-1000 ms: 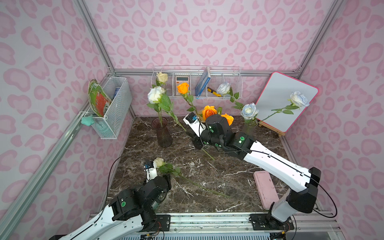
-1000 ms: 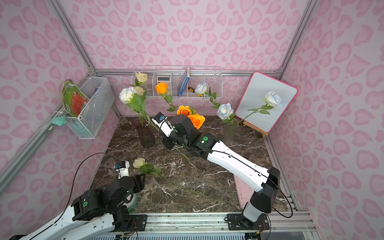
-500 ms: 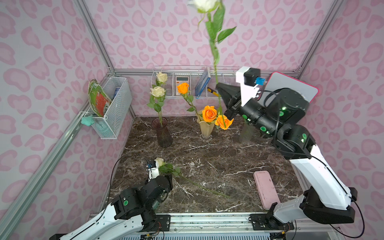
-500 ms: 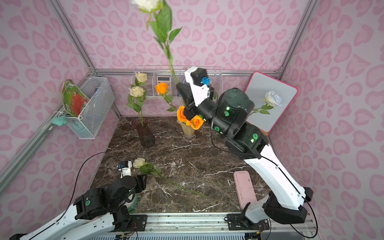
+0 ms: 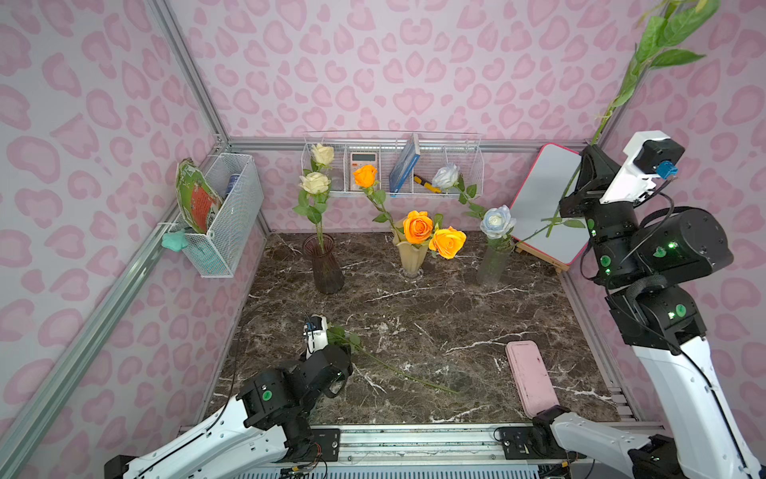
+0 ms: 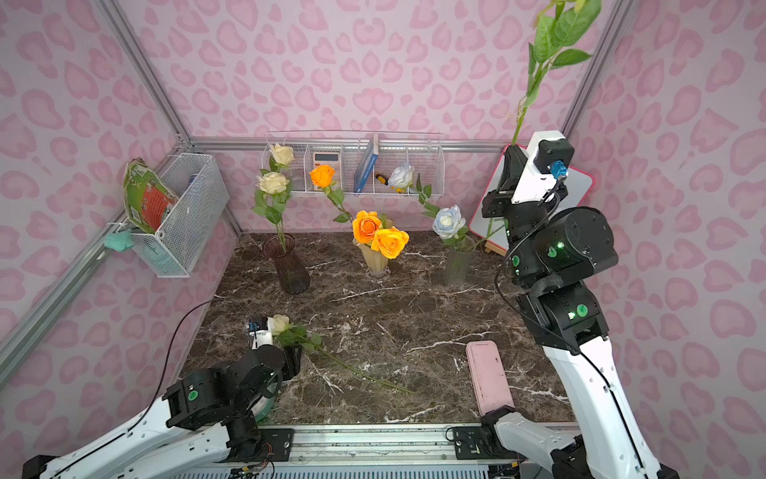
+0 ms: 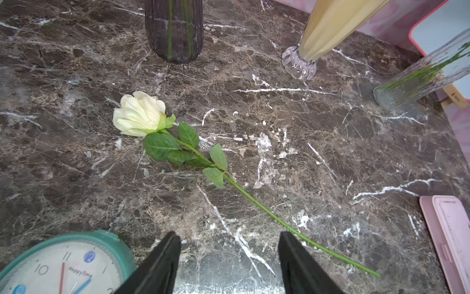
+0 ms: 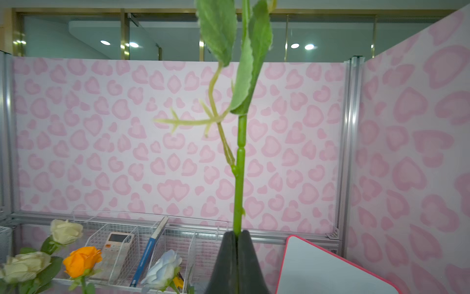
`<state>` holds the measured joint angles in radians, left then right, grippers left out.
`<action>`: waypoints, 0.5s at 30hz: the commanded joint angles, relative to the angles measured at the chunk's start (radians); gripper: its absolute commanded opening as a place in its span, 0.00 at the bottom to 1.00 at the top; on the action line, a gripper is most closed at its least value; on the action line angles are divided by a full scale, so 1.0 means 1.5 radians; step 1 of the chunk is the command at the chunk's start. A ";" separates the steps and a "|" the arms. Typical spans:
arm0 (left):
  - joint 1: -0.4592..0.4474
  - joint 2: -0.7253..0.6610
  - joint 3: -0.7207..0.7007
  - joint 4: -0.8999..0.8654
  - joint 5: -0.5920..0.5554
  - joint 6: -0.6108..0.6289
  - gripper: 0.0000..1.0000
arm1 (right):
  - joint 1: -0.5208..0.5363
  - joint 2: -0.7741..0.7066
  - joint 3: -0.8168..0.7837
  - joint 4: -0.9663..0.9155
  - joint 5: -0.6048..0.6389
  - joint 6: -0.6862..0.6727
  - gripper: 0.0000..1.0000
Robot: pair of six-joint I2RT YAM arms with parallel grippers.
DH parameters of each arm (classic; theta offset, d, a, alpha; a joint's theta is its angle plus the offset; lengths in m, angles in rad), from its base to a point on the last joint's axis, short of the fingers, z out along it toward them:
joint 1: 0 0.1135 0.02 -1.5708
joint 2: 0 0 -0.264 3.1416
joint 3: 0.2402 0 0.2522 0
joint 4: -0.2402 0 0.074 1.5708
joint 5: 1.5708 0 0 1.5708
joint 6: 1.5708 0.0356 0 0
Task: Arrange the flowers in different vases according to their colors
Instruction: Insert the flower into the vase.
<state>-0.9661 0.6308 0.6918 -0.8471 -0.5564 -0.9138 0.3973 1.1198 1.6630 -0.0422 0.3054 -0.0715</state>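
A cream rose [image 7: 139, 114] lies flat on the marble table [image 7: 305, 157], its stem running past my left gripper [image 7: 229, 244], whose fingers [image 7: 165, 254] stand wide apart with nothing between them, just short of the stem. Beyond the rose stand the dark ribbed vase [image 5: 323, 265] with two cream roses, the pale yellow vase [image 5: 411, 255] with orange roses, and the clear vase [image 5: 493, 263] with bluish-white ones. My right gripper [image 8: 237, 235] is raised high, fingers pinched tight on a leafy stem [image 8: 239, 178] that rises upright above them; its head is out of view.
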 commanded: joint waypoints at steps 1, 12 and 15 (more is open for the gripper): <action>0.000 0.015 0.004 0.027 0.010 0.013 0.67 | -0.056 0.001 -0.054 0.070 -0.036 0.060 0.00; 0.001 0.055 -0.024 0.098 0.030 0.033 0.67 | -0.170 0.083 -0.181 0.225 -0.105 0.127 0.00; 0.000 0.074 -0.026 0.112 0.033 0.037 0.67 | -0.175 0.115 -0.188 0.251 -0.116 0.135 0.00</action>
<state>-0.9661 0.7261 0.6556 -0.7238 -0.5156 -0.8814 0.1394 1.2694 1.3869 0.2279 0.1631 0.1036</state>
